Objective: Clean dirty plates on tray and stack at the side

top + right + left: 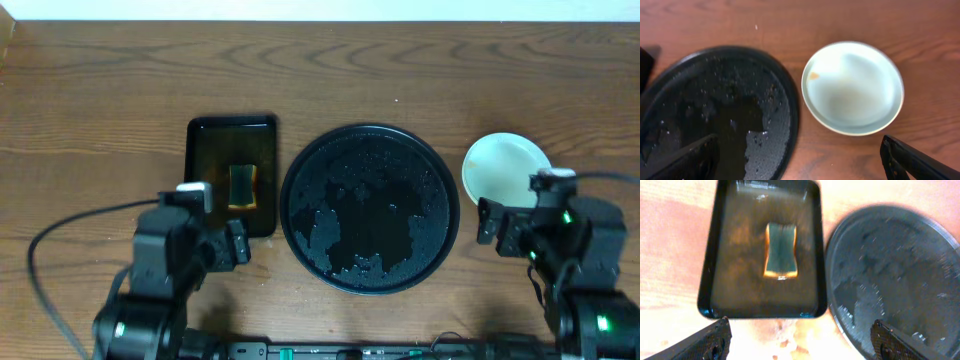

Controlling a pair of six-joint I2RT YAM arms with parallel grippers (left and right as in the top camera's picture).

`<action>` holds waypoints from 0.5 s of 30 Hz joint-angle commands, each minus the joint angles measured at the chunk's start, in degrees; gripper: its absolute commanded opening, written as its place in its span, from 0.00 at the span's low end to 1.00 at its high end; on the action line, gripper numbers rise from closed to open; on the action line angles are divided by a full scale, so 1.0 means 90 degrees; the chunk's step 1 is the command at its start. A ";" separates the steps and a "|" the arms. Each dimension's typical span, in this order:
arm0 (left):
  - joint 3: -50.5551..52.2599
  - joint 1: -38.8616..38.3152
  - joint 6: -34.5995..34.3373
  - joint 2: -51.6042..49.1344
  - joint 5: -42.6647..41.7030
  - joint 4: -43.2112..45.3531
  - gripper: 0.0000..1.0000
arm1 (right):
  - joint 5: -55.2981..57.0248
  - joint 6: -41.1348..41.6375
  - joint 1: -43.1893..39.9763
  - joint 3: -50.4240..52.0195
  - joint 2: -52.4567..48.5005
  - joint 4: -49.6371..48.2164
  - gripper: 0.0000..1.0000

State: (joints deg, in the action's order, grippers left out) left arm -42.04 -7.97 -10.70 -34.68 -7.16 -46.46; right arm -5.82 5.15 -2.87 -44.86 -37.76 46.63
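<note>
The large round black tray [370, 207] sits mid-table, wet, with no plate on it. It also shows in the left wrist view [890, 275] and the right wrist view [715, 100]. A pale mint-blue plate [503, 165] rests on the bare wood to the tray's right, with a small orange speck near its rim [852, 87]. I cannot tell whether other plates lie under it; no yellow plate shows. My left gripper [800, 340] is open and empty at the near end of the small rectangular tray. My right gripper [797, 150] is open and empty, just in front of the plate.
A smaller rectangular black tray [200, 170] holding brownish water and a green-and-yellow sponge [243, 186] lies left of the round tray; the sponge also shows in the left wrist view [781, 250]. Bare wood tabletop lies behind and at both far sides.
</note>
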 commanded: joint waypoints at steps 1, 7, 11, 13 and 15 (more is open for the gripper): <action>0.0053 0.0019 -0.0061 0.0600 0.0036 0.0005 0.89 | 0.0143 -0.0080 0.0073 0.0107 0.0403 0.0034 0.99; 0.0053 0.0019 -0.0061 0.0738 0.0036 0.0002 0.89 | 0.0146 -0.0080 0.0073 0.0107 0.0527 0.0352 0.99; 0.0053 0.0019 -0.0061 0.0738 0.0036 0.0005 0.89 | 0.0143 -0.0080 0.0073 0.0107 0.0527 0.0678 0.99; 0.0053 0.0019 -0.0061 0.0738 0.0036 0.0002 0.89 | 0.0143 -0.0080 0.0073 0.0107 0.0527 0.0784 0.99; 0.0053 0.0019 -0.0061 0.0738 0.0036 0.0002 0.89 | 0.0146 -0.0080 0.0073 0.0107 0.0527 0.0903 0.99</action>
State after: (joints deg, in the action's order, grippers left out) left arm -41.89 -7.97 -10.70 -28.12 -7.14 -46.44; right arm -5.06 5.15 -2.85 -44.25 -33.23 53.80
